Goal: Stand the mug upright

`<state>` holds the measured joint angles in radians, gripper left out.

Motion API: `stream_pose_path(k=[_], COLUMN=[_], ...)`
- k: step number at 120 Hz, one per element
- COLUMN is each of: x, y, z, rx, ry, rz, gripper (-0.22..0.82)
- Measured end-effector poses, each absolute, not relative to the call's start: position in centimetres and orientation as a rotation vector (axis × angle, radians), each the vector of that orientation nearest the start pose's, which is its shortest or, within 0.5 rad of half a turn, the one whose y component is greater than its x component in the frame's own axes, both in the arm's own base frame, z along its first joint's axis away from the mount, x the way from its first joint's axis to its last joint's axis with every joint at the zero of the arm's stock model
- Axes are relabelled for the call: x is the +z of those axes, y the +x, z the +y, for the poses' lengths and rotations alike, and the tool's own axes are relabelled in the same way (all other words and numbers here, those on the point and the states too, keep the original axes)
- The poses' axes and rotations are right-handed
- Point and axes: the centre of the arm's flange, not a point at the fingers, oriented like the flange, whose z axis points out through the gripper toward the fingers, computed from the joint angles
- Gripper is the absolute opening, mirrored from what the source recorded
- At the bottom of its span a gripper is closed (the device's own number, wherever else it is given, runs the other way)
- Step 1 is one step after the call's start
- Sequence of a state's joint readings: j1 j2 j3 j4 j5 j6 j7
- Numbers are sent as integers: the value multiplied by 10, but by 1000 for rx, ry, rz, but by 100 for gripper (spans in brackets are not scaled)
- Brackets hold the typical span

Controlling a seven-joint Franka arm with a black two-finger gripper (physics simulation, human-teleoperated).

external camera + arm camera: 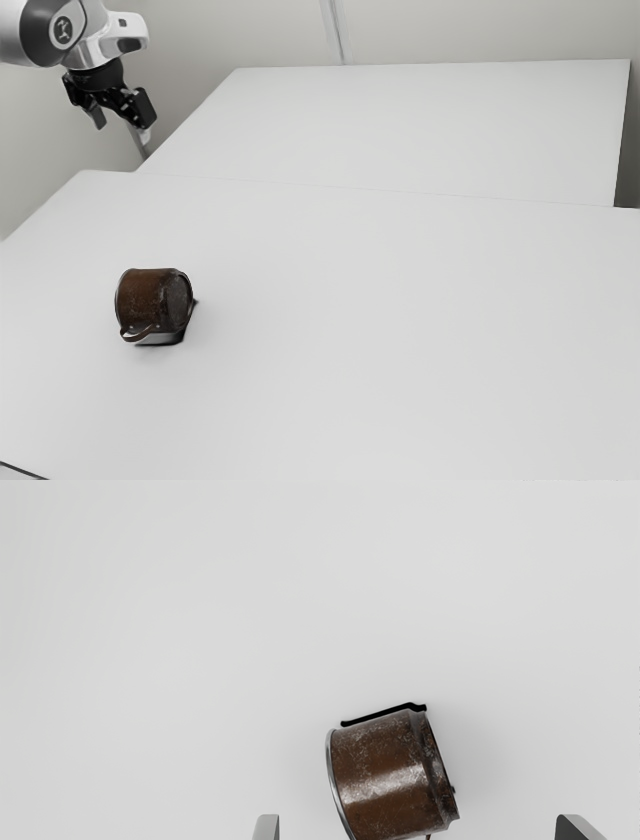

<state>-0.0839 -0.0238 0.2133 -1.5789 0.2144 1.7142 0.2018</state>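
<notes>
brown and scuffed, the mug (387, 780) is laid on its side on the white table (400, 320), towards the exterior view's left. the gripper (125, 112) is held well apart above it, its fingers (267, 828) spread wide and nothing pinched. the mug's axis is set roughly along the line from finger to finger, slightly slanted; for a grip across the barrel, about a quarter turn would probably be needed.

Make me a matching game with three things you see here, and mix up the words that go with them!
Things:
1. Mug
2. Hand
3. Table

What it's like:
A. Open, up in the air
B. White and flat
C. Brown, tipped on its side

Right pairs: 1-C, 2-A, 3-B
</notes>
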Motion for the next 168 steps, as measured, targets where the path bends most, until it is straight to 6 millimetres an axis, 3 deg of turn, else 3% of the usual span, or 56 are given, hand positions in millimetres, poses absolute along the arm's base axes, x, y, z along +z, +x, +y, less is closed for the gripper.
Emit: stream_pose_path(k=[29, 52, 68, 97, 105, 130, 157, 168], x=[645, 619, 580, 489, 462, 402, 364, 342], y=[553, 546, 528, 495, 491, 495, 500, 488], z=[96, 126, 170, 279, 299, 318, 321, 322], rx=[-174, -126, -28, 198, 240, 273, 215, 213], ry=[-2905, -3053, -3213, -3378, -3423, -3585, -3726, -3781], rz=[74, -78, -287, -666, -724, -744, -714, -777], gripper=[60, 60, 60, 60, 60, 60, 60, 60])
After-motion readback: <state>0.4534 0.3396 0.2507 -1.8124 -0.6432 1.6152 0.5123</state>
